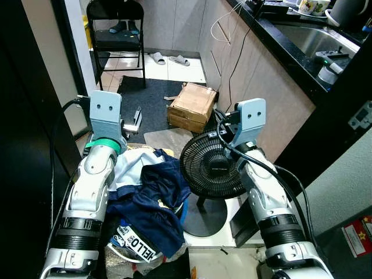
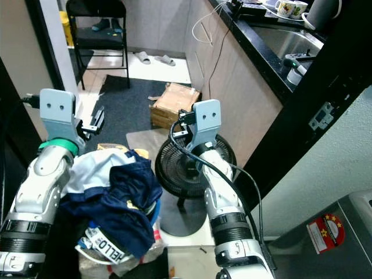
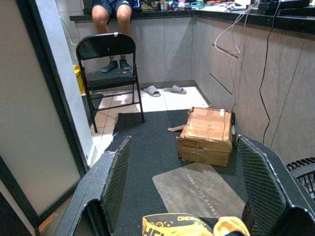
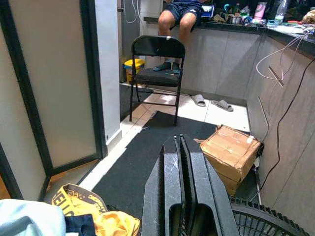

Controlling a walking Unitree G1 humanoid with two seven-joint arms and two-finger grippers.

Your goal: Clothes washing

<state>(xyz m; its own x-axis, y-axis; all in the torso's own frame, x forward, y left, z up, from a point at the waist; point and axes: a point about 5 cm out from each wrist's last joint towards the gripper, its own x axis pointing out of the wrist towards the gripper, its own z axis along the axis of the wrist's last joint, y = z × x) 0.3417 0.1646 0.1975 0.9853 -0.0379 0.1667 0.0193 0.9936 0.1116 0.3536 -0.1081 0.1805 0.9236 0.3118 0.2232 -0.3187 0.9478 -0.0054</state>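
Observation:
A heap of clothes [image 1: 148, 197] lies low between my two raised arms: a navy garment [image 1: 156, 189] on top, a white and pale blue one [image 1: 131, 165] behind it, and a yellow printed piece [image 3: 182, 223] at the far edge. The heap rests in a bag with printed lettering [image 1: 136, 244]. My left gripper [image 3: 182, 196] is raised well above the far side of the heap, its fingers [image 3: 115, 182] spread wide with nothing between them. My right gripper [image 4: 181, 167] is held over the black fan [image 1: 212, 165], fingers pressed together and empty.
The fan stands right beside the heap. Beyond lie a grey mat [image 1: 165, 136], a cardboard box [image 1: 192, 104], a dark rug, a folding chair [image 1: 116, 35] and slippers [image 1: 171, 58]. A person [image 4: 182, 14] sits on the far counter. A counter with a sink [image 1: 308, 40] runs along the right.

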